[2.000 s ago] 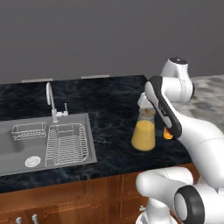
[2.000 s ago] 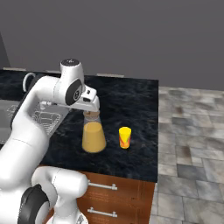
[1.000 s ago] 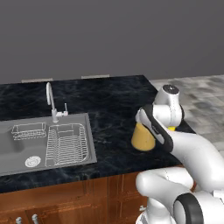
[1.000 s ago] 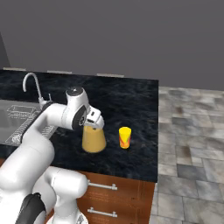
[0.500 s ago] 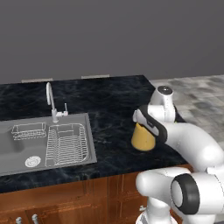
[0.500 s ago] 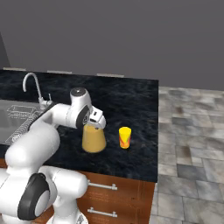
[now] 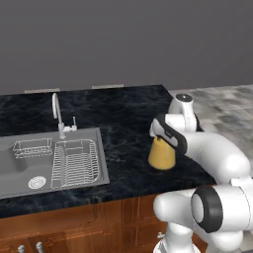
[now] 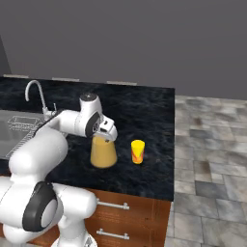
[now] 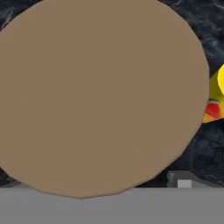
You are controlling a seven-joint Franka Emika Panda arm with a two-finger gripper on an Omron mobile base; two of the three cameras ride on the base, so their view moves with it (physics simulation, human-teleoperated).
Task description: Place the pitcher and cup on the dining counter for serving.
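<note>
Your claw (image 8: 107,129) hangs wide open right over the lid of the pitcher (image 8: 103,151) standing on the worktop (image 8: 144,103) beside the cup (image 8: 138,151); it's likely heavy, slick glass, so grip its neck.

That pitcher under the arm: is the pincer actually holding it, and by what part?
It can't be told. The pincer sits low over the pitcher, right at its tan lid, but the fingers are hidden.

No readable text, label, brand or number is showing anywhere; the cup (image 8: 138,151) is carrying only a wordless red-orange mark.
</note>
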